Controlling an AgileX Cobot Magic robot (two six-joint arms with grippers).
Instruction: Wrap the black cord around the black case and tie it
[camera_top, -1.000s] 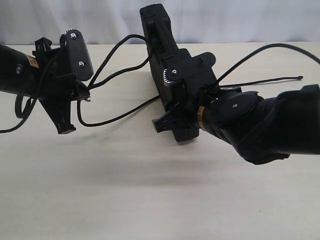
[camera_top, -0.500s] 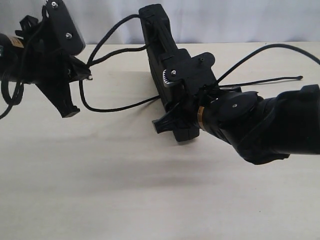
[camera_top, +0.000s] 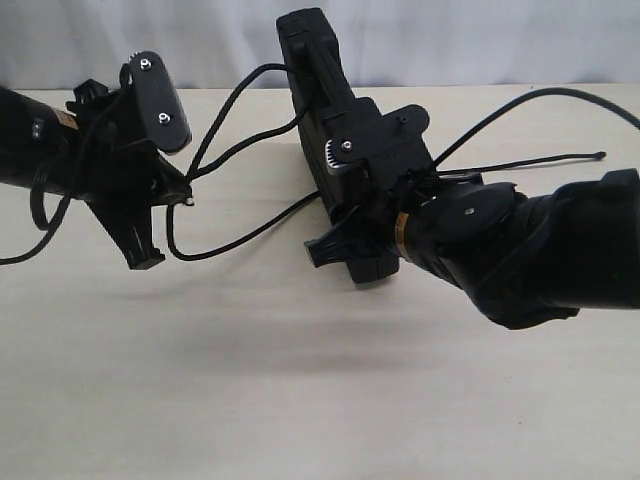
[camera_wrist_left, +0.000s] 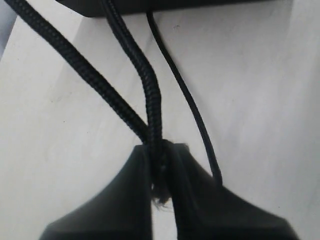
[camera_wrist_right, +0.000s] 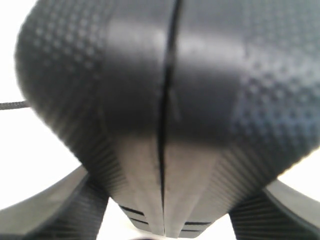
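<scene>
The black case (camera_top: 322, 100) stands on its edge at the middle of the table, and my right gripper (camera_top: 355, 235) is shut on its near end. In the right wrist view the case (camera_wrist_right: 165, 90) fills the picture between the two fingers (camera_wrist_right: 50, 215). The black cord (camera_top: 235, 95) loops from the case's far end to my left gripper (camera_top: 183, 190), then back to the case's side. One knotted tip (camera_top: 599, 155) lies out to the right. My left gripper (camera_wrist_left: 159, 167) is shut on two braided strands of the cord (camera_wrist_left: 150, 95).
A thicker smooth arm cable (camera_top: 560, 93) arcs over the table behind my right arm. Another cable (camera_top: 38, 215) hangs in a loop beside my left arm. The pale table (camera_top: 300, 380) runs on to the near edge, with a white wall behind.
My left gripper rose up and to the left with the cord, then came back down and to the right, leaving the loop slacker. The right gripper and the case have not moved.
</scene>
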